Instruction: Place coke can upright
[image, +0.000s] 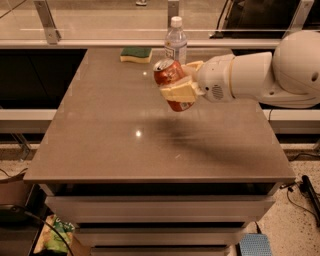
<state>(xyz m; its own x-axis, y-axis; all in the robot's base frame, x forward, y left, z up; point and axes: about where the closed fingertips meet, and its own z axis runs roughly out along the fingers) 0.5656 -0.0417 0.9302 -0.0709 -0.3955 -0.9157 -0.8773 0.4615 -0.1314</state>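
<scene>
We are looking at a counter (110, 140) with the gripper (182, 80) hanging in the air above its rear half, a little right of centre. Its arm (260, 75) is spanning in from the right side. The gripper is clasping the coke can (168, 74) clear of the counter, and the can is tilting with its top toward the rear left. Just behind the can, a water bottle (176, 44) is standing upright near the counter's rear edge. Left of the bottle and apart from it, a sponge (136, 54) is lying flat by the same edge. Drawers (160, 207) are sitting below the counter's front.
</scene>
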